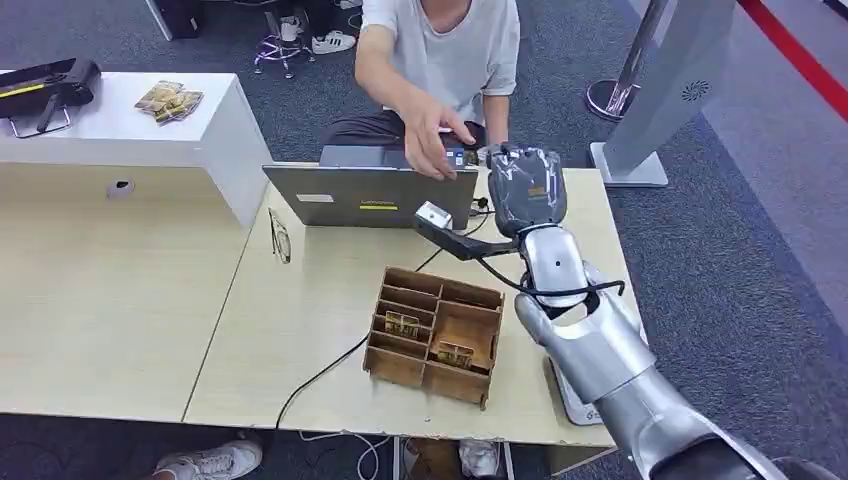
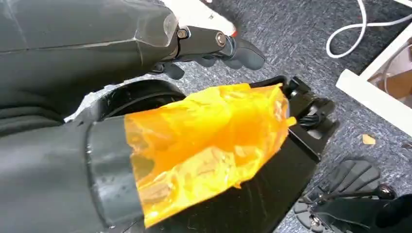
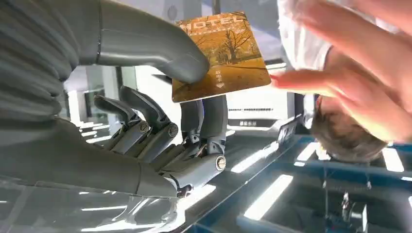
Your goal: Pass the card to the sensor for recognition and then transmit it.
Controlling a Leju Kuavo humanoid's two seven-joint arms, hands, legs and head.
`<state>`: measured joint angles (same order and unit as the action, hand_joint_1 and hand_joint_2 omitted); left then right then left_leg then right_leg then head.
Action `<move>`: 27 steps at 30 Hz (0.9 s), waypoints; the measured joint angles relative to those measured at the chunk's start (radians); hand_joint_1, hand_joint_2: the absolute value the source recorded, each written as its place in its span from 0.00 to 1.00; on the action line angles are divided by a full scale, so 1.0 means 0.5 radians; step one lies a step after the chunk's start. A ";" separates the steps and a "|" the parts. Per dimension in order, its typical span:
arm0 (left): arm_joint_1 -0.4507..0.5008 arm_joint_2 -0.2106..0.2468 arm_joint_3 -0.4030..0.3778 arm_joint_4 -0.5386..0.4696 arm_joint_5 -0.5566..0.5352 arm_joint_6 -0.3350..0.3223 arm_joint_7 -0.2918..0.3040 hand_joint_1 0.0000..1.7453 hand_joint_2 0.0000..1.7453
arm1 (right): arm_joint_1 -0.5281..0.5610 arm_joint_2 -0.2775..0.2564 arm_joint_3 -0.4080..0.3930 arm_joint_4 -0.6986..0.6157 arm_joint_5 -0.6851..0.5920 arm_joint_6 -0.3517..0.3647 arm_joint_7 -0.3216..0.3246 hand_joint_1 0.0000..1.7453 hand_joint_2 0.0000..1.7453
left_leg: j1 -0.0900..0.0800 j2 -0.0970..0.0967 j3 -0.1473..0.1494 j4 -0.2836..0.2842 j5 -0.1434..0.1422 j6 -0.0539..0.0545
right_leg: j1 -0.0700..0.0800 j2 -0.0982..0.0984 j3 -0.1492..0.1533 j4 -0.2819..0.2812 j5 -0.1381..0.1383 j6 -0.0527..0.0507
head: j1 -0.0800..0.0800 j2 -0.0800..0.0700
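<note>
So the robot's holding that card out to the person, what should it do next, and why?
Probably keep the right hand steady and loosen its fingers once the person's hand grips the card. The card is pinched between the thumb and fingers, and the person's fingertips are right at its edge; whether they already touch it is unclear.

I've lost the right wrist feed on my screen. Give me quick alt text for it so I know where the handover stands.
The right hand pinches a brown hotel card between its thumb and fingers, holding it out toward a person's hand, whose fingertips are right at the card's far edge. The picture is turned upside down, with the person's head and ceiling lights behind.
</note>
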<state>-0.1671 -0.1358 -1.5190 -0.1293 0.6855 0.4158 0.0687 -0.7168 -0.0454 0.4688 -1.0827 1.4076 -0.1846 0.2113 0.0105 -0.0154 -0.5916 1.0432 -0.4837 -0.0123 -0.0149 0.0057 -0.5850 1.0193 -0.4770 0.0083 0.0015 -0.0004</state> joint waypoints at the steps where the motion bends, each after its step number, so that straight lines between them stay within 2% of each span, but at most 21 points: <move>1: -0.002 0.000 0.000 0.000 -0.002 0.001 -0.006 0.00 0.00 | -0.014 0.002 -0.005 0.006 0.013 -0.014 0.008 1.00 1.00 | 0.000 0.000 0.000 0.000 0.000 0.000 | 0.000 0.000 0.000 0.000 0.000 0.000 | 0.000 0.000; 9: -0.003 -0.001 0.000 0.000 0.000 0.002 -0.016 0.00 0.00 | -0.055 0.028 -0.047 0.002 0.057 -0.052 0.024 1.00 1.00 | 0.000 0.000 0.000 0.000 0.000 0.000 | 0.000 0.000 0.000 0.000 0.000 0.000 | -0.001 0.000; 10: -0.003 -0.001 0.000 0.000 0.002 0.002 -0.017 0.00 0.00 | -0.055 0.034 -0.047 -0.003 0.055 -0.054 0.017 0.69 1.00 | 0.000 0.000 0.000 0.000 0.000 0.000 | 0.000 0.000 0.000 0.000 0.000 0.000 | 0.000 0.000; 11: -0.003 -0.001 0.000 0.000 0.007 0.002 -0.017 0.00 0.00 | -0.055 0.038 -0.048 -0.008 0.049 -0.055 0.006 0.23 1.00 | 0.000 0.000 0.000 0.000 0.000 0.000 | 0.000 0.000 0.000 0.000 0.000 0.000 | -0.001 0.000; 12: -0.003 -0.001 0.000 0.000 0.013 0.005 -0.017 0.00 0.00 | -0.055 0.046 -0.050 -0.017 0.026 -0.063 -0.012 0.00 1.00 | 0.000 0.000 0.000 0.000 0.000 0.000 | 0.000 0.000 0.000 0.000 0.000 0.000 | 0.000 0.000; 27: 0.002 -0.002 0.000 0.000 0.064 0.030 -0.044 0.00 0.00 | 0.033 0.128 -0.060 -0.231 -0.165 -0.090 -0.153 0.00 1.00 | 0.000 0.000 0.000 0.000 0.000 0.000 | 0.000 0.000 0.000 0.000 0.000 0.000 | -0.001 0.001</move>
<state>-0.1659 -0.1366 -1.5190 -0.1293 0.7176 0.4307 0.0465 -0.7004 0.0187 0.4387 -1.1983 1.3248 -0.2296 0.1350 0.0106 -0.0153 -0.5916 1.0432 -0.4836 -0.0124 -0.0149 0.0057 -0.5851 1.0193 -0.4771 0.0083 0.0011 0.0000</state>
